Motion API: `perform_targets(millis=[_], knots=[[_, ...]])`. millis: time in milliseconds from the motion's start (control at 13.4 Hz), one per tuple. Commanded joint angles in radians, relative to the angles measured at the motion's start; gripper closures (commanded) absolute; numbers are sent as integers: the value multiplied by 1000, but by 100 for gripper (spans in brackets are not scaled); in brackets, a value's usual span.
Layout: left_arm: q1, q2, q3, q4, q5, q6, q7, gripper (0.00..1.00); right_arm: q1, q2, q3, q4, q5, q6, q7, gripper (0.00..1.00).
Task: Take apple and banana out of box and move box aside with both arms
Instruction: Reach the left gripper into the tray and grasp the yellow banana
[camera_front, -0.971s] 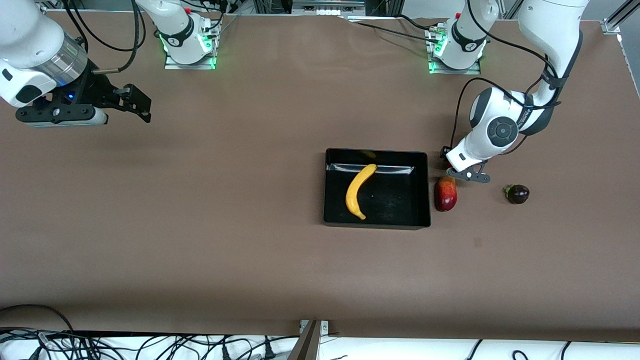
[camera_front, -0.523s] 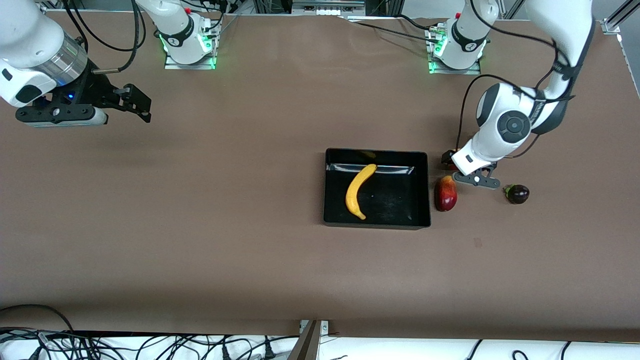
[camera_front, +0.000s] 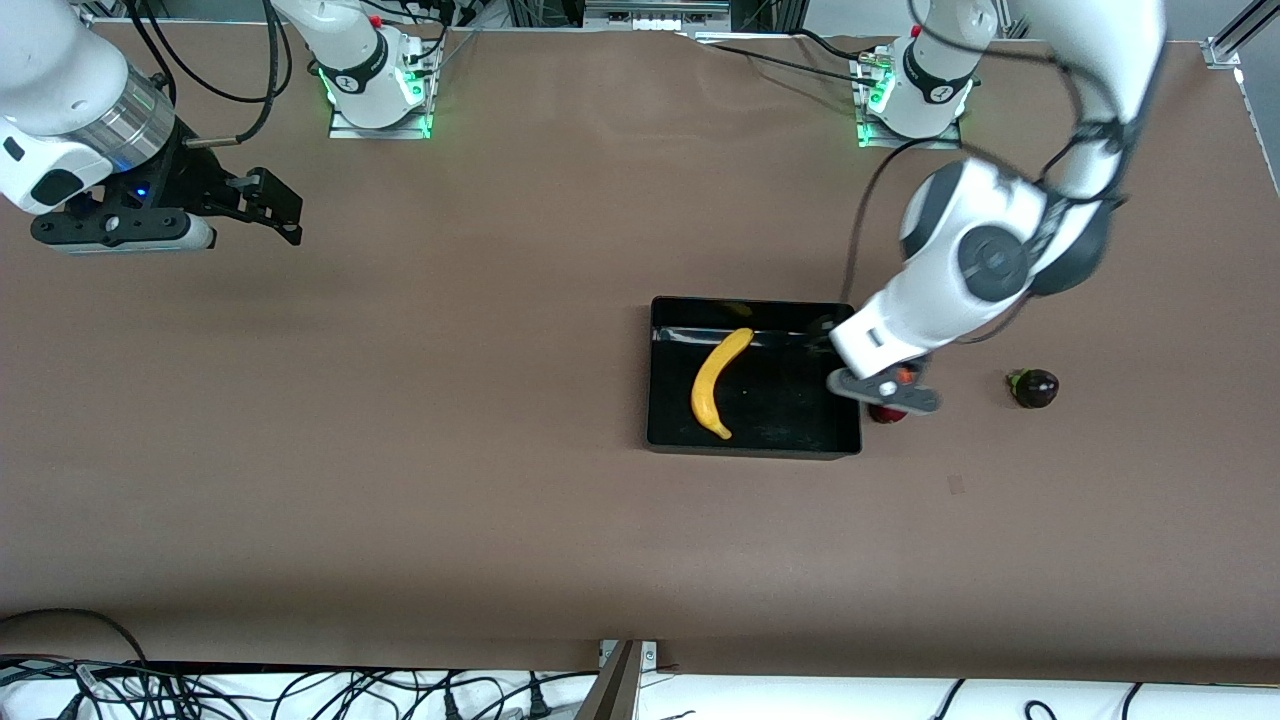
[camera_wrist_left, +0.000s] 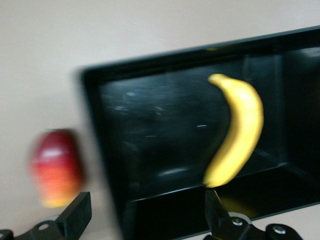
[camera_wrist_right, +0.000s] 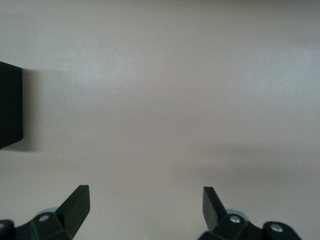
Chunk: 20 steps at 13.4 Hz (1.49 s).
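Beneath the wide-spread left gripper (camera_wrist_left: 145, 220) are seen a glossy black box (camera_wrist_left: 115, 150) holding a curved yellow banana (camera_wrist_left: 237, 130) and, just beside its wall, an oblong red-and-yellow mango (camera_wrist_left: 56, 167); the right gripper (camera_wrist_right: 145, 212) waits, spread wide, over bare bench (camera_wrist_right: 175, 90).

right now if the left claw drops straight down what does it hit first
Probably the tray's side wall: the open left claw straddles it, with the mango just outside and the banana inside. Depth is unclear.

High front view; wrist views downward, close.

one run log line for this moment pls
left tool: open, over box wall beside mango | right tool: open, waiting | banana: in box
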Motion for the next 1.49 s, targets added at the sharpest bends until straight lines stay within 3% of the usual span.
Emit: perform_targets(millis=[0,224,897,1046,1121,1195,1345,1420], knots=[[-136,175,13,160,-19,12,-149,0,9,-4,0,10,-9,-6,13,0],[-162,249,12,152,56,179,-211,0,20,-1,0,12,-12,10,13,0],[-221,344,22,128,222,291,-328,0,20,6,-4,10,-8,37,13,0],[-220,346,22,120,222,294,-331,37,20,6,-6,10,-8,34,13,0],[-219,344,22,119,222,293,-332,67,20,6,-6,10,-8,33,13,0],[-214,344,22,119,222,291,-332,87,20,6,-6,10,-8,31,13,0],[-204,321,22,125,222,281,-329,100,20,6,-6,10,-8,31,13,0],[-187,297,22,131,222,277,-329,100,20,6,-6,10,-8,30,13,0]])
